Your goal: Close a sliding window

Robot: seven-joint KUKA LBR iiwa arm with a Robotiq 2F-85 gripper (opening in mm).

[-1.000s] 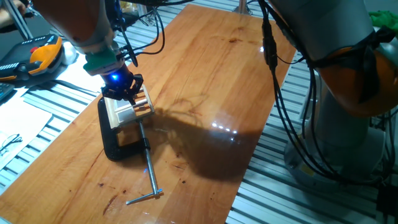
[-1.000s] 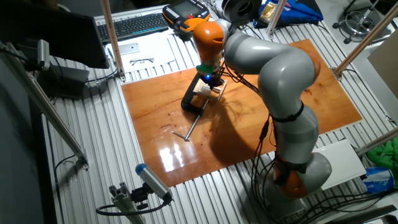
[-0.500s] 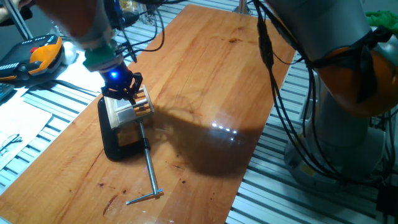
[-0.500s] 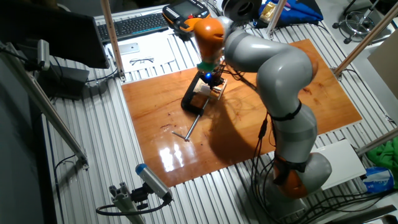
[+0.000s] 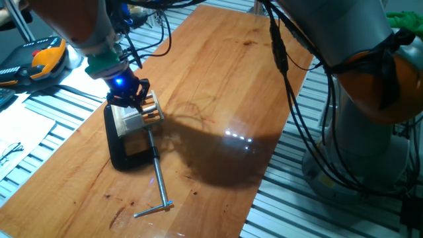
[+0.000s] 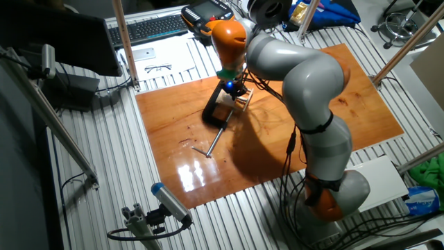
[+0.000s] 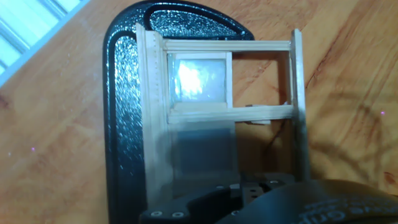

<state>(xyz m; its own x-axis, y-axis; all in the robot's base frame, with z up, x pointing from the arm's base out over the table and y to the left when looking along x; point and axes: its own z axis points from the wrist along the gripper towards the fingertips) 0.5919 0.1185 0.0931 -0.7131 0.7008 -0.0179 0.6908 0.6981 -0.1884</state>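
Directly beneath the fingers (image 5: 130, 100) sits the sliding window (image 7: 217, 106); they are fully shut.

We see the sliding window (image 7: 217, 106) held in the C-clamp (image 5: 122, 149) on the table (image 5: 218, 79) w/ the gripper (image 5: 127, 98) right above it, clamp screw (image 5: 157, 173) lying toward the table's near edge.
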